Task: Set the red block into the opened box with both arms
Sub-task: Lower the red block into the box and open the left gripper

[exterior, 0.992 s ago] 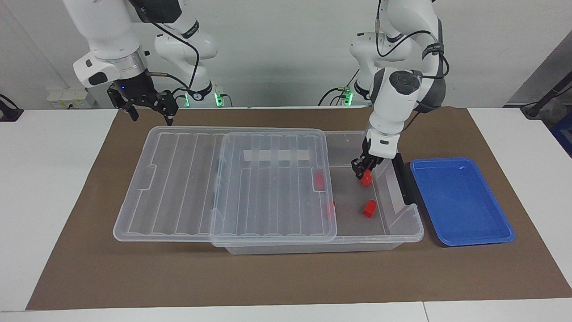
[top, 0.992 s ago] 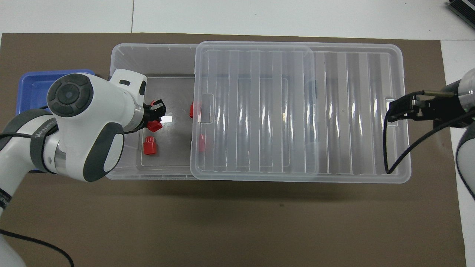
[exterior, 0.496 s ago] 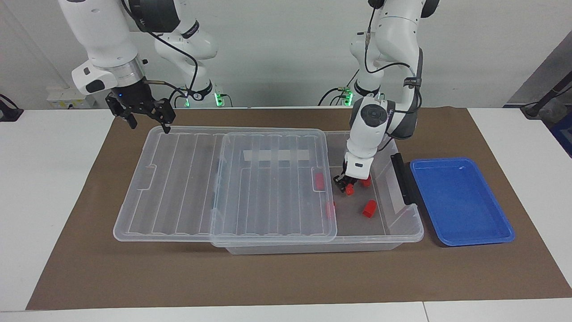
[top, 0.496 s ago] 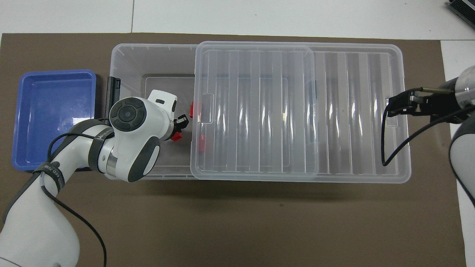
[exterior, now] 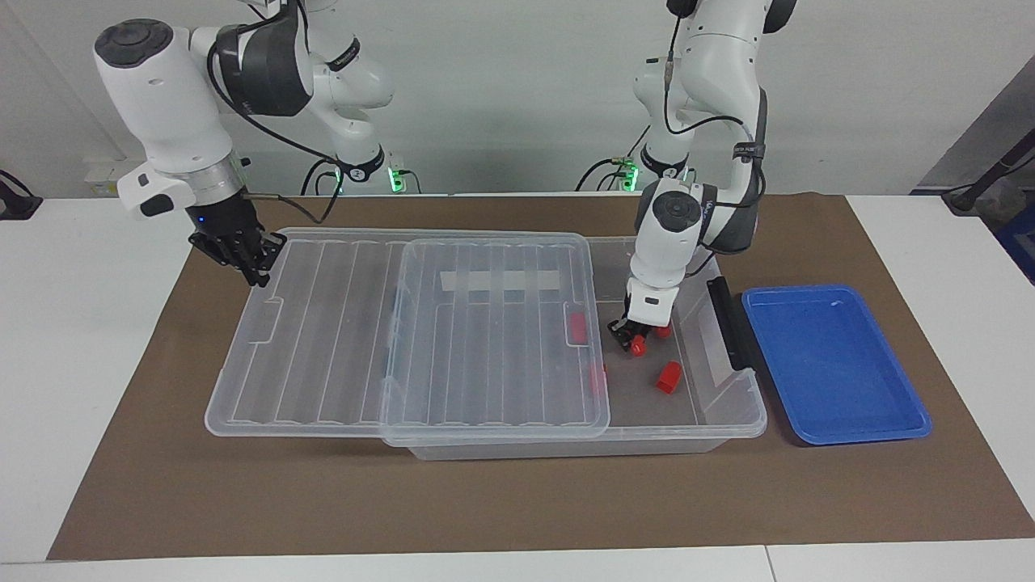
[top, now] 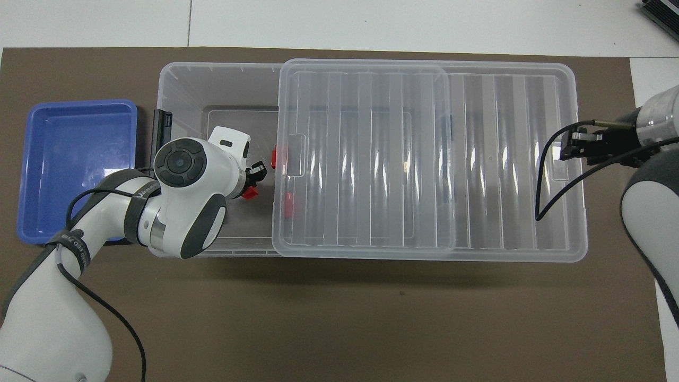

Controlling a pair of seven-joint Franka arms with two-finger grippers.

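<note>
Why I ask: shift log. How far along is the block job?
Done: lid slid aside, other red blocks lying in the box. In hand: left gripper, jaws shut on a red block, low inside it. Left: release. Right gripper shut at the lid's end.

Bright, even light from above floods both views, white streaks of glare run down the ribs of the clear lid [top: 371, 159], a soft shadow falls on the brown mat [top: 339, 318] along the box's [exterior: 728, 424] edge, everything sharp.

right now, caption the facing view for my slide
Left pincer holds a small red plastic block inside the half-open clear plastic storage box.
</note>
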